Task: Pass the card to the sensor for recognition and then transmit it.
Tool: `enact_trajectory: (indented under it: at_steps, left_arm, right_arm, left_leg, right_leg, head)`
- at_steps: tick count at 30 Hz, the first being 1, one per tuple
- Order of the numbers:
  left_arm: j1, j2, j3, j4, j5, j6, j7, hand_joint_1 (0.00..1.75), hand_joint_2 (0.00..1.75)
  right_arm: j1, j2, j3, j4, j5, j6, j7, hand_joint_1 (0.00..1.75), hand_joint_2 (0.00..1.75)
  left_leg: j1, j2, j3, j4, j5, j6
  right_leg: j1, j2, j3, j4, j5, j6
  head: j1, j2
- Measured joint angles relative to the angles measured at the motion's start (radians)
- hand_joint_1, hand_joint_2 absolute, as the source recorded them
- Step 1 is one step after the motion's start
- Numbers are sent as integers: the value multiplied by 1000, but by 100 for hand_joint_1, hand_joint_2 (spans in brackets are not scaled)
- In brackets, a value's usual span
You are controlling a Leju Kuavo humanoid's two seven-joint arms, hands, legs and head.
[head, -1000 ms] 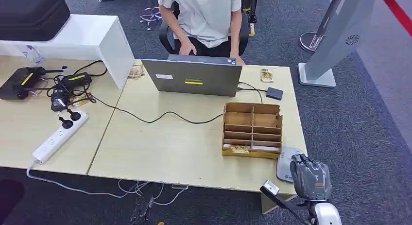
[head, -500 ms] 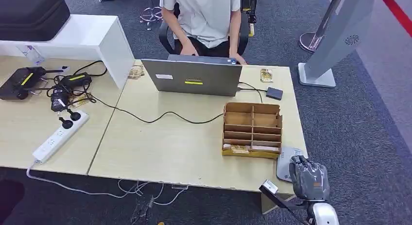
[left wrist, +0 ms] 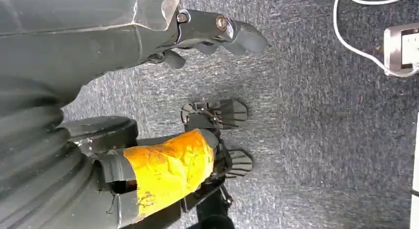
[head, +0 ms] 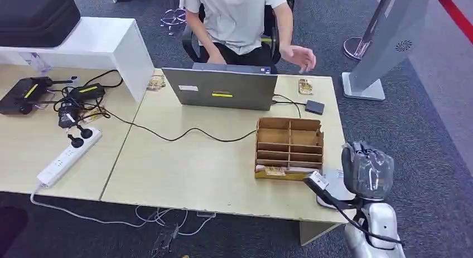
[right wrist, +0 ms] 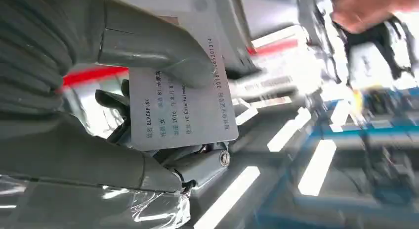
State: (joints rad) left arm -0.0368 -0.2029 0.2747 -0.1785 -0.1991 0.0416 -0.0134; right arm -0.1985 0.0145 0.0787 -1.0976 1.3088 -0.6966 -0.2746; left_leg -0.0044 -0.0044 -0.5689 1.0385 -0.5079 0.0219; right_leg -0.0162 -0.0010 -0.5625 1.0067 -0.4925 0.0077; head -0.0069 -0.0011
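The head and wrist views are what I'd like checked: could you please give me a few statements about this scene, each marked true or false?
1. The right hand holds a card. True.
2. The left hand holds a card. False: it holds nothing and hangs above the carpet.
3. The laptop stands on the table. True.
4. The cardboard organizer sits on the floor. False: it sits on the table.
5. A person's hand is raised beyond the laptop. True.
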Motion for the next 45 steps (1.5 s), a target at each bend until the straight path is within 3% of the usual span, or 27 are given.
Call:
enact_trajectory:
  at_steps: [8,14,21,27,28,39,45]
  left_arm:
    - [-2,1,0,0,-37,-18,-2,0,175]
    - [-3,0,0,0,-71,-36,-8,0,175]
    - [-3,-1,-1,0,-90,-48,-13,0,175]
    - [-3,-1,-2,0,-100,-52,-20,0,175]
    - [-3,-1,-2,0,-101,-53,-20,0,175]
    - [-3,-33,-8,0,-108,11,-16,0,175]
    - [-3,-14,-8,0,-96,-41,-12,0,175]
  right_arm:
    - [-292,-52,189,-32,-3,62,129,175,175]
    - [-568,-3,307,183,14,110,203,175,175]
    - [-737,57,340,383,-39,145,253,175,175]
    - [-814,76,342,486,-38,172,276,175,175]
    - [-818,77,342,495,-38,172,277,0,175]
    - [-796,77,345,539,-52,136,218,0,175]
    - [-712,71,359,468,-47,113,187,0,175]
  left_leg:
    - [0,2,0,0,0,0]
    - [0,2,1,1,2,0]
    - [0,1,0,1,2,0]
    - [0,0,0,1,2,0]
    - [0,0,0,1,2,0]
    - [0,0,0,1,2,0]
    - [0,1,0,1,2,0]
  right_leg:
    - [0,2,0,1,2,0]
    - [0,3,0,2,2,0]
    - [0,2,-1,2,2,0]
    - [0,1,0,1,2,0]
    - [0,1,0,1,2,0]
    - [0,1,-1,1,2,0]
    - [1,1,-1,1,2,0]
  head:
    - [0,0]
    - [1,0]
    - [0,0]
    - [0,0]
    - [0,0]
    - [0,0]
    - [0,0]
